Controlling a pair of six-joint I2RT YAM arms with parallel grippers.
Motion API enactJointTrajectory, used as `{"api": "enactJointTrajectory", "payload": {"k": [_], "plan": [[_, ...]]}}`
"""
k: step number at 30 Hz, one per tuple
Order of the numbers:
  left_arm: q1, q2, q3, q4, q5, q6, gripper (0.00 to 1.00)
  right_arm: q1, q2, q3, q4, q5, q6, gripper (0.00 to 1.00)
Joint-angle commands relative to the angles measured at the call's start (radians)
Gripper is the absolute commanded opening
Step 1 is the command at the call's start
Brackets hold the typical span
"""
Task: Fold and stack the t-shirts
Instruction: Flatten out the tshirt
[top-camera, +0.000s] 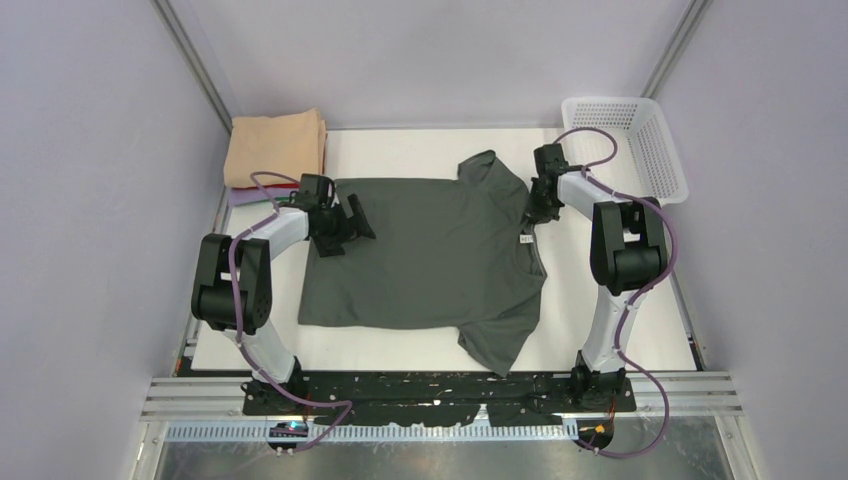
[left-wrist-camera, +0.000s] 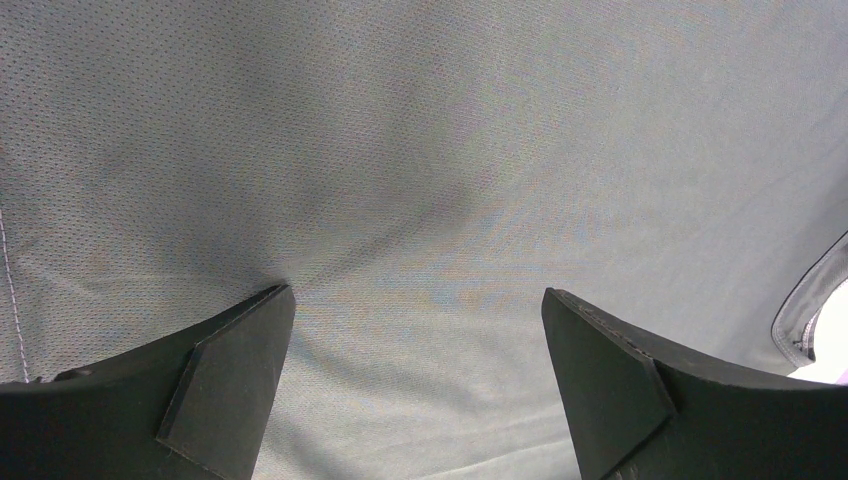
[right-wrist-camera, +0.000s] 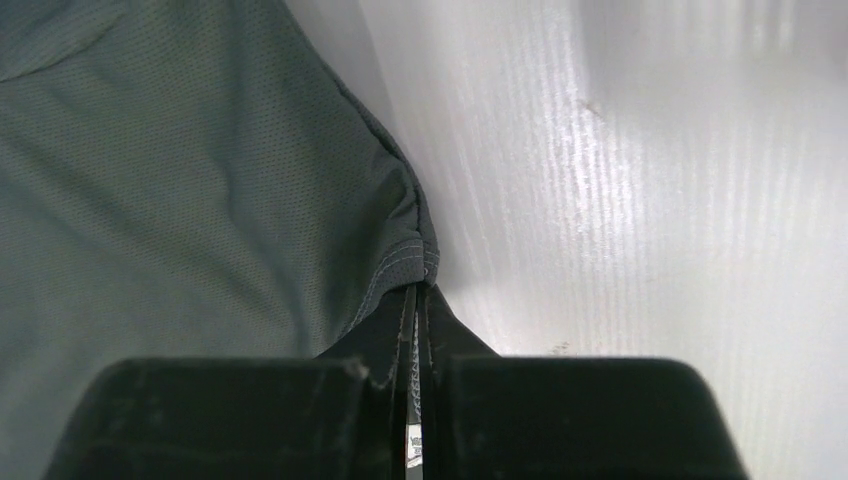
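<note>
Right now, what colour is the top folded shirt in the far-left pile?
Peach-tan; the folded shirt shows best in the top external view.

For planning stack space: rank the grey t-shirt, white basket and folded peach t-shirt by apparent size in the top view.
1. grey t-shirt, clearly largest.
2. white basket.
3. folded peach t-shirt, though these two look nearly alike; order unsure.

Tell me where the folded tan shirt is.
In the top view, the folded tan shirt sits in the far left corner, just beyond the left gripper.
</note>
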Motion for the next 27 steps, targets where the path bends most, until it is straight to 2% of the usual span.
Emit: {"api": "enactJointTrajectory", "payload": {"k": [1, 6, 13, 15, 18, 21, 22, 23, 24, 27], "plan": [[0.017, 0.014, -0.008, -0.007, -0.014, 0.027, 1.00, 0.001, 0.001, 0.065, -0.064, 0.147, -0.037, 0.05], [0.019, 0.014, -0.009, -0.005, -0.010, 0.025, 1.00, 0.001, -0.018, 0.099, -0.125, 0.283, -0.079, 0.05], [0.019, 0.012, -0.010, -0.006, -0.009, 0.027, 1.00, 0.001, -0.004, 0.110, -0.147, 0.350, -0.095, 0.06], [0.020, 0.008, -0.012, -0.005, -0.007, 0.026, 1.00, 0.001, -0.001, 0.113, -0.148, 0.334, -0.098, 0.18], [0.020, -0.008, -0.016, 0.014, 0.028, 0.022, 1.00, 0.001, -0.022, 0.110, -0.141, 0.301, -0.101, 0.48], [0.018, -0.036, -0.030, 0.050, 0.081, 0.010, 1.00, 0.007, -0.070, 0.072, -0.121, 0.243, -0.096, 0.61], [0.017, -0.049, -0.034, 0.060, 0.090, 0.004, 1.00, 0.010, -0.104, 0.044, -0.115, 0.227, -0.092, 0.70], [0.014, -0.070, -0.036, 0.065, 0.096, 0.000, 1.00, 0.016, -0.142, 0.030, -0.102, 0.187, -0.087, 0.79], [0.012, -0.088, -0.040, 0.066, 0.096, 0.001, 0.99, 0.021, -0.163, -0.004, -0.095, 0.171, -0.082, 0.98], [-0.003, -0.162, -0.062, 0.066, 0.090, -0.002, 1.00, 0.053, -0.279, -0.086, -0.073, 0.111, -0.049, 0.96]]}}
